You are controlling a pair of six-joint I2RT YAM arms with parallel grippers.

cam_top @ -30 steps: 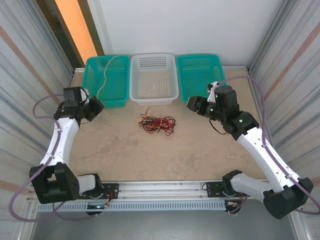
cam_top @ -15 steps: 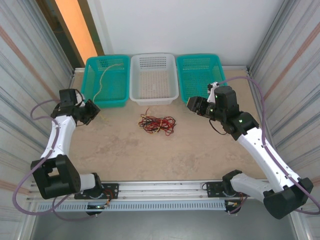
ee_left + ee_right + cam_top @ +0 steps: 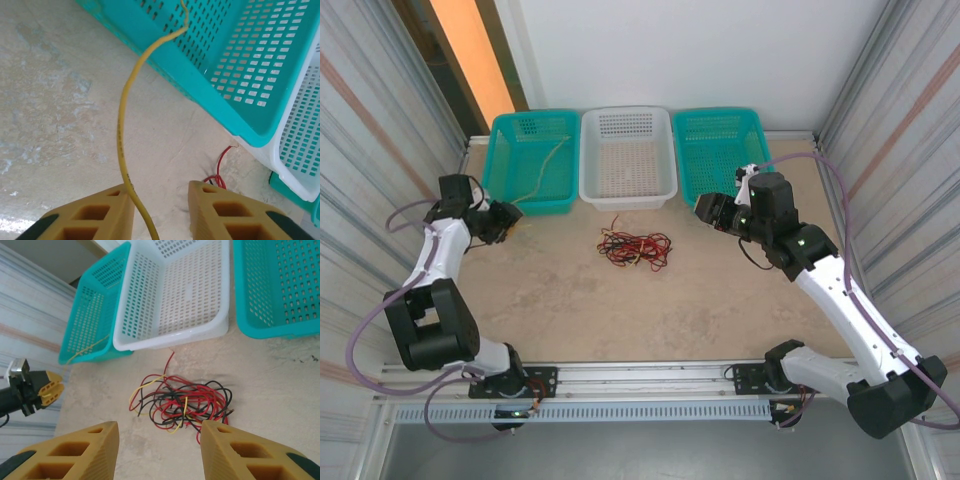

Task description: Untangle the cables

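I'd pinch these limp, light cables [image 3: 185,405] at a loose end; left pincer [image 3: 160,192] gapes around a yellow wire [image 3: 120,120], right pincer [image 3: 159,430] open, empty.

3 baskets, teal [image 3: 533,205], white [image 3: 628,198] and teal [image 3: 720,190], are closing off the table [image 3: 620,310] at 12 o'clock, standing close side by side. A tangle of cables [image 3: 635,246] is lying just in front of the white one, with bare tabletop spreading wide at 6 o'clock. A yellow cable [image 3: 121,125] is arcing from the left teal basket to the left gripper [image 3: 160,192], crossing the 10 o'clock corner. The right gripper [image 3: 703,210] is hanging at 2 o'clock of the tangle. Corrugated walls [image 3: 380,150] are hemming in 3 and 9 o'clock.
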